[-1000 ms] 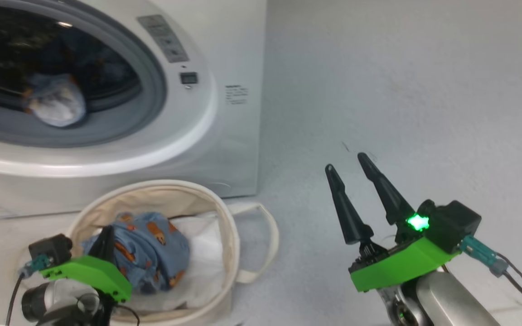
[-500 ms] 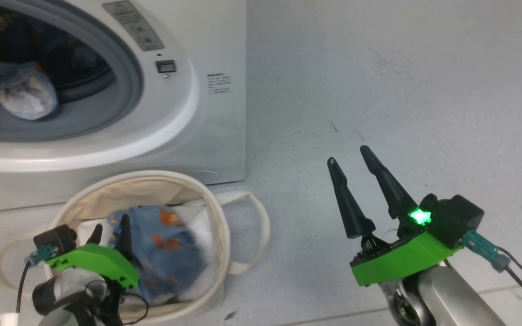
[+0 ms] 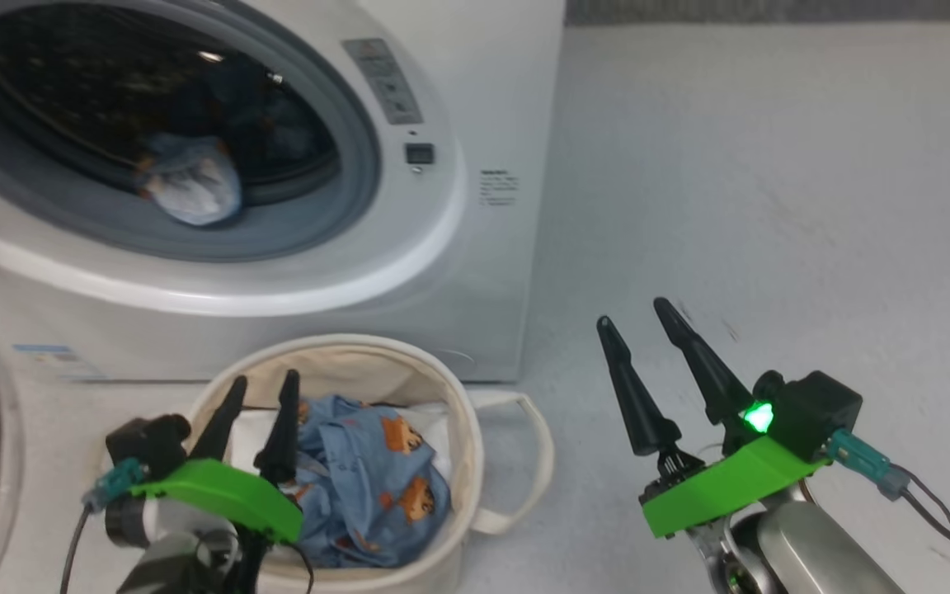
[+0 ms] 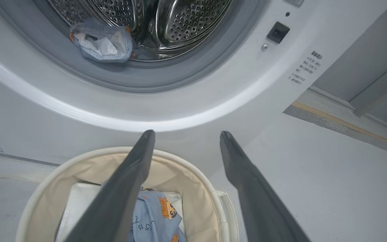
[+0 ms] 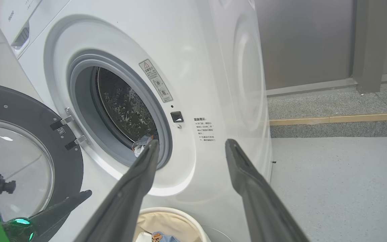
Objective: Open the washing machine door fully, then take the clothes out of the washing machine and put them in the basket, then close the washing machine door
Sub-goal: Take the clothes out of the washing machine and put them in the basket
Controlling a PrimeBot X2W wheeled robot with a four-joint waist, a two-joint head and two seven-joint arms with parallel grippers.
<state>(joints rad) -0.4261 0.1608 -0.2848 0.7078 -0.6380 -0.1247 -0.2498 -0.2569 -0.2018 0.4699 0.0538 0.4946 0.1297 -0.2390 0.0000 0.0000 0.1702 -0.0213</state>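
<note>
Clothes (image 3: pixel 376 478) in basket (image 3: pixel 359 365), beside left tool (image 3: pixel 265 379)

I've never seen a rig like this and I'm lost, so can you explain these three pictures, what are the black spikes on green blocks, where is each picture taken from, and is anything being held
This is a wheeled robot with two arms. Each pair of black spikes is a pincer, its hand. One picture is from a camera on the robot's head, looking down: the left pincer hangs over the basket, the right pincer over the floor. The other two come from cameras on each wrist, looking along that arm's own spikes. Both pincers are open and hold nothing. A blue bear-print garment lies in the basket; a second garment sits at the mouth of the washing machine, whose door is swung open.
</note>
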